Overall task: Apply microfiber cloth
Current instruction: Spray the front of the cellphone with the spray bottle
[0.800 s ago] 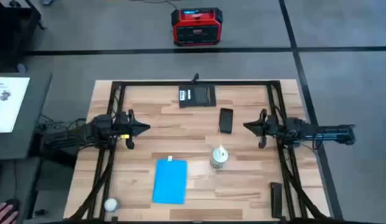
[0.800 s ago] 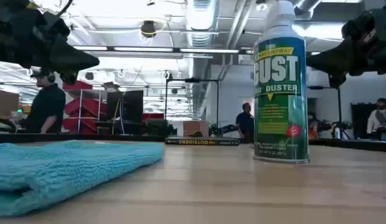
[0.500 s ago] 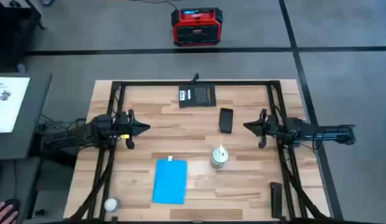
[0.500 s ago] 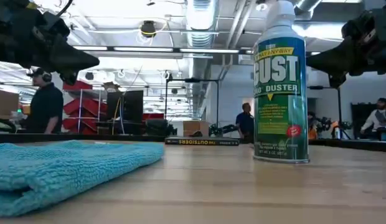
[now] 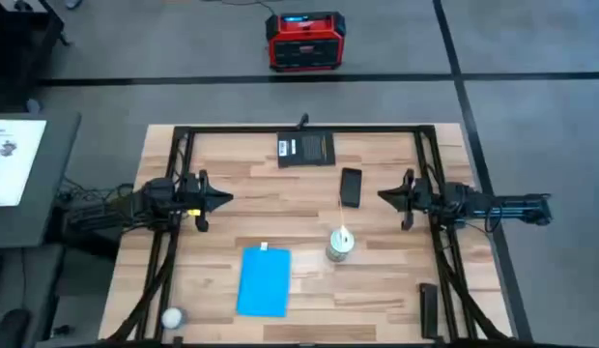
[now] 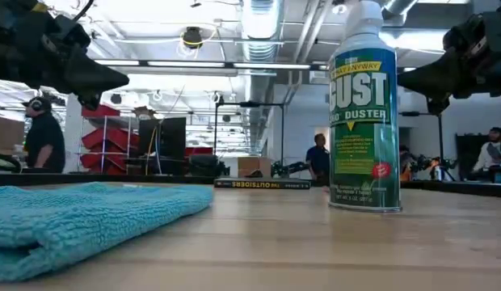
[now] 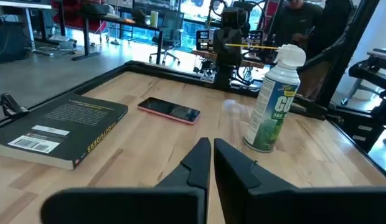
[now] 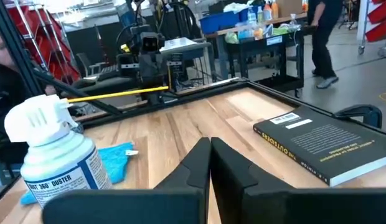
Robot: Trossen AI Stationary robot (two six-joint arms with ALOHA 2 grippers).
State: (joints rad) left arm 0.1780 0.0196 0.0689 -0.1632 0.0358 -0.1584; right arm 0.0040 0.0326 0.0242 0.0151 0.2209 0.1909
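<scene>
My left gripper (image 5: 225, 201) sits at the frame's middle left with jaws pressed together, holding nothing. My right gripper (image 5: 384, 195), middle right, is likewise closed and empty. Between them, lower centre on the wooden table (image 5: 377, 290), the bright sky-blue rectangular microfiber cloth (image 5: 264, 281) lies flat, left of the green-labelled duster spray can (image 5: 339, 245).

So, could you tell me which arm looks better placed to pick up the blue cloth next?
Probably the left. The microfiber cloth lies on the left hand's side of the table; the duster can stands between it and the right hand. Both hands are shut and hovering.
</scene>
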